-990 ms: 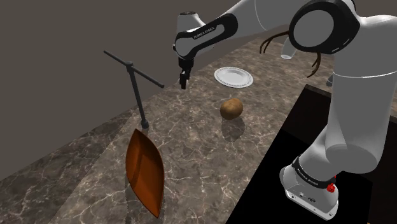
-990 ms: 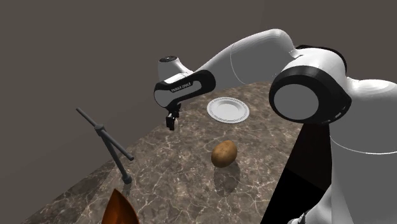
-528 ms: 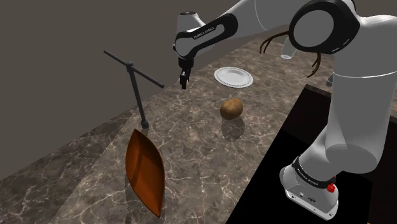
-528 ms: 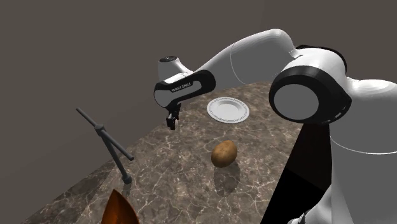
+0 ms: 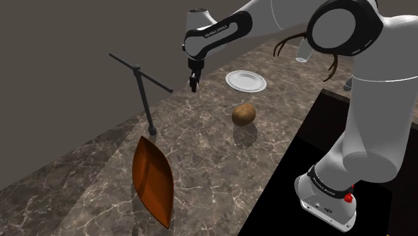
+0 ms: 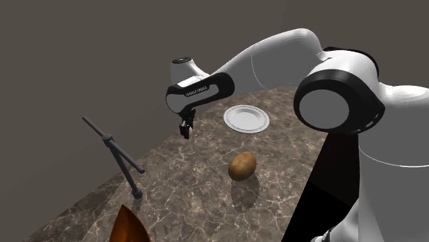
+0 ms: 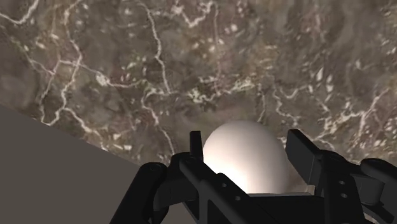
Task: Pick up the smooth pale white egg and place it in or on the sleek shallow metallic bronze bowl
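Shoulder view, from left to right: the bronze bowl (image 5: 153, 175) is seen low on the marble surface (image 5: 201, 151), with a thin black stand (image 5: 143, 94) just behind it. Next, the black hand (image 5: 193, 84) is held up in the air near the far edge of the surface, well apart from the bowl. Further right, a brown potato (image 5: 244, 114) and a white plate (image 5: 246, 81) are found.

In the wrist view the white egg (image 7: 245, 156) is clasped between the two fingers (image 7: 195, 149), one on each side. So the hand is closed on the egg, and the egg is up off the surface.

The egg is likely light, hard, smooth and easy to crack. It may slip if squeezed too little and break if squeezed too much. It is best held around its fat middle, as it looks to be now, and set down softly in the bowl.
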You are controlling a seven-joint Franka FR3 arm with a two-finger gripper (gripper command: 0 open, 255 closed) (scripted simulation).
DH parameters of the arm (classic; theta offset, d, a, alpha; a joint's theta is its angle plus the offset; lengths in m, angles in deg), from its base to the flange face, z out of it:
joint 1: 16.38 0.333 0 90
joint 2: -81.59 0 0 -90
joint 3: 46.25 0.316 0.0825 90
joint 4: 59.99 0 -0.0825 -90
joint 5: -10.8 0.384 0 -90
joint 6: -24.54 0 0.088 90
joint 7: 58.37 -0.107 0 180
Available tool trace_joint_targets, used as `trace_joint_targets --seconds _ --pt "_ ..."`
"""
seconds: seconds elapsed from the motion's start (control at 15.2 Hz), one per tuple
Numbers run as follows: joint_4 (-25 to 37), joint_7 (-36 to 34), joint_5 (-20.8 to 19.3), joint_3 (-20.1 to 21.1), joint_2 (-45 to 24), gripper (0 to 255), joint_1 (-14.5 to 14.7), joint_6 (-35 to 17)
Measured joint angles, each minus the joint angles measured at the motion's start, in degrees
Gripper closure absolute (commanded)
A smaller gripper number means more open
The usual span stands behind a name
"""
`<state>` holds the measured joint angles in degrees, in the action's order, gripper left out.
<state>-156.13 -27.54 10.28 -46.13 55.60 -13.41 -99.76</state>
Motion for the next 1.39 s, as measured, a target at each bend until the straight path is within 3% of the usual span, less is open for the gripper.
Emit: trace_joint_targets --seconds 1.39 --pt "9.21 0.06 0.05 0.02 4.54 255 0.03 13.72"
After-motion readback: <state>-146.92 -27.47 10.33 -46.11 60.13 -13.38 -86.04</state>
